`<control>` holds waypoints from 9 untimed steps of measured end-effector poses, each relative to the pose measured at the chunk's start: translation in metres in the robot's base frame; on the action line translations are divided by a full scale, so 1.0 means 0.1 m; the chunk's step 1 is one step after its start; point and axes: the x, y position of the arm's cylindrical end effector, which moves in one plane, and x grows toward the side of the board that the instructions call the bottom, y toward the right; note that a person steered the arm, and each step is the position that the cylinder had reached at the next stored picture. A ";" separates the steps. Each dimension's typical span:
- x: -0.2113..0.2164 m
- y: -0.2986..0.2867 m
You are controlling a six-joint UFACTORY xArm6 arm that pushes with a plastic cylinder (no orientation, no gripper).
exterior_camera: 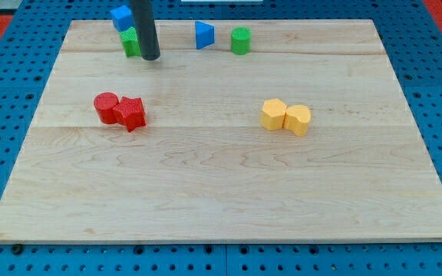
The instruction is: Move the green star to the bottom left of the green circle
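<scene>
The green star (130, 42) sits near the view's top left of the wooden board (221, 192), partly hidden behind my rod. My tip (151, 57) rests on the board just right of the green star, touching or nearly touching it. The green circle (240, 40) stands near the view's top, right of centre, well to the right of the star.
A blue block (121, 17) sits just above the green star. A blue triangle (204, 34) lies left of the green circle. A red circle (107, 107) and red star (132, 113) touch at the left. Two yellow blocks (286, 116) sit right of centre.
</scene>
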 end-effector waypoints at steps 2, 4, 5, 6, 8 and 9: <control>0.11 -1.13; -0.30 -1.41; -0.62 -1.28; -0.62 -0.86; -0.59 -0.19; -0.46 0.10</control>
